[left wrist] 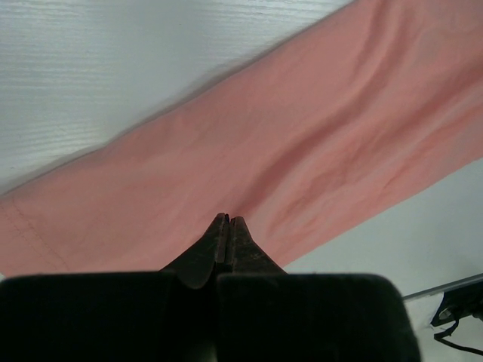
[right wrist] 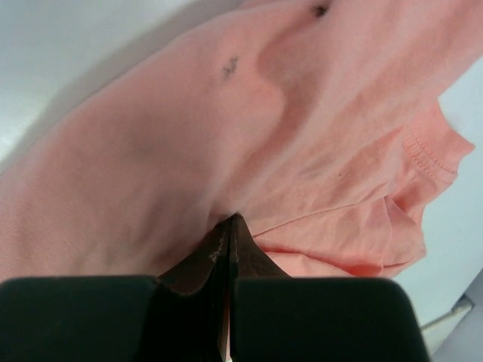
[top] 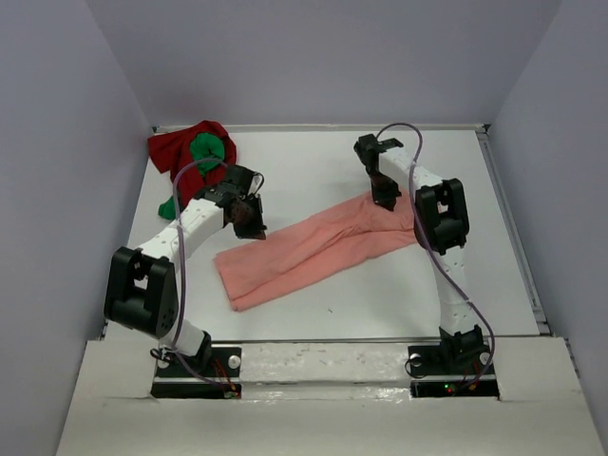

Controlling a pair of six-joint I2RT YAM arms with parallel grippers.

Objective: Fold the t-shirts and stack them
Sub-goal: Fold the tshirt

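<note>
The salmon-pink t-shirt [top: 313,249] lies as a long, narrow band slanting across the middle of the table. My left gripper [top: 255,226] is shut at the band's upper edge near its left end. In the left wrist view its tips [left wrist: 228,219] are pressed together over flat pink cloth [left wrist: 302,151], and no cloth shows between them. My right gripper [top: 386,199] is shut at the band's right end. There the pink cloth [right wrist: 189,128] puckers up into its tips [right wrist: 234,217]. The dark red t-shirt [top: 176,150] and the bright green t-shirt [top: 207,149] lie bunched together at the back left corner.
The white table [top: 313,161] is walled on the left, back and right. A raised rail [top: 513,228] runs along the right edge. The left arm's forearm [top: 185,228] reaches across just in front of the red and green bundle.
</note>
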